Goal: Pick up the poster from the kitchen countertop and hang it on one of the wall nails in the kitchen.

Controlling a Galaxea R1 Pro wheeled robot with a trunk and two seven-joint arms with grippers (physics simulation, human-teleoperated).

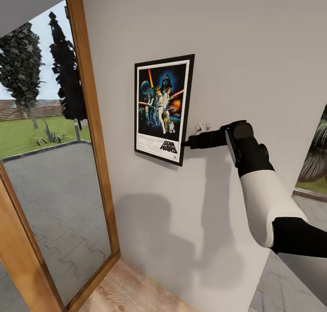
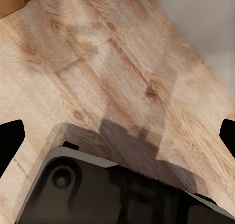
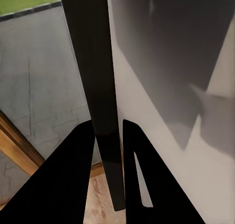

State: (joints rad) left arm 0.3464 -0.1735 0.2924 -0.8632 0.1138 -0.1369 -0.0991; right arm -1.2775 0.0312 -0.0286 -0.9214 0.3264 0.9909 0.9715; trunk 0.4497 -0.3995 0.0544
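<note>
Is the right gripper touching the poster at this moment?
Touching. In the right wrist view the right gripper has its two fingers closed on the poster edge, no gap.

My right arm reaches forward, wrist level, at chest height.
My right fingers (image 3: 81, 175) pinch a thin black edge between them; my left fingers (image 2: 11, 138) are spread wide, pointing down.

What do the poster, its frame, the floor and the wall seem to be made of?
The poster looks like matte printed paper with a white border. Its frame, clamped by the right end effector, is a thin black strip, plastic or painted wood. The floor seems to be light wood planks with grain and knots. The wall looks like smooth pale painted plaster.
</note>
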